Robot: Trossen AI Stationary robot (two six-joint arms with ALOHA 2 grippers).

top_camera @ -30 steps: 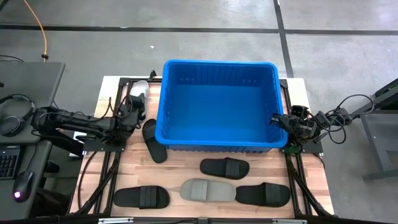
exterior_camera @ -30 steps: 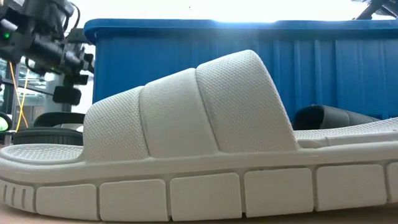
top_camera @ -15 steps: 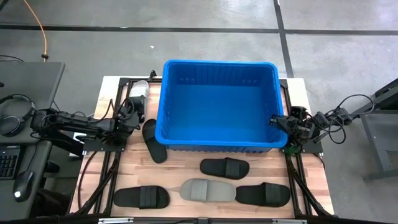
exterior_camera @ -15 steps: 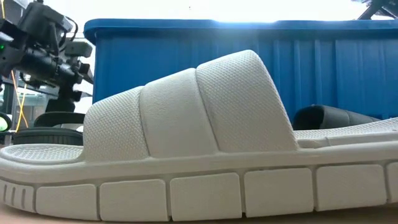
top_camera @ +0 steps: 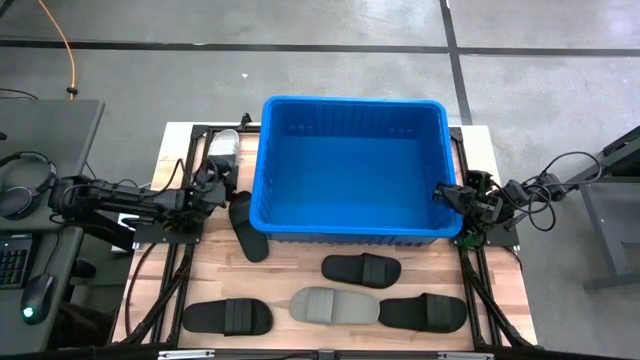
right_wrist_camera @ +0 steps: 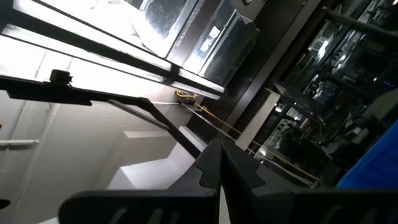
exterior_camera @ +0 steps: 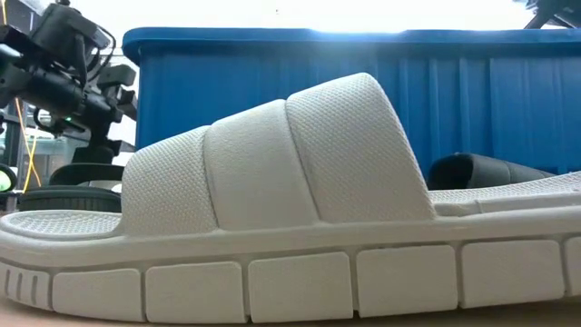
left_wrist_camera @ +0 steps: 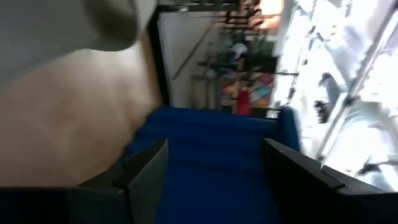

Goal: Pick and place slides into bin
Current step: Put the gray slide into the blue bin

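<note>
Field note, left side. My left gripper (top_camera: 213,178) sits at the left end of the surface (top_camera: 290,290), just outside the bin (top_camera: 352,105), beside a light grey slide (top_camera: 222,148) at the back-left corner. The left wrist view shows the fingers (left_wrist_camera: 146,171) apart with nothing between them. Right gripper (top_camera: 450,195) is parked in the air above the bin's right rim, fingers together, idle.

The bin looks empty from above. Other slides on the surface: a black one (top_camera: 246,226) against the bin's front-left corner, a black one (top_camera: 361,270) in front of the bin, then a front row of black (top_camera: 227,317), grey (top_camera: 334,305) and black (top_camera: 422,312).

Step in hand, as I judge it: grasping the corner slide. I'd bring the fingers down square across its strap, not the sole edge, and close only once the strap is centred. Lift clear of the rim before swinging over, since the wall is close.
</note>
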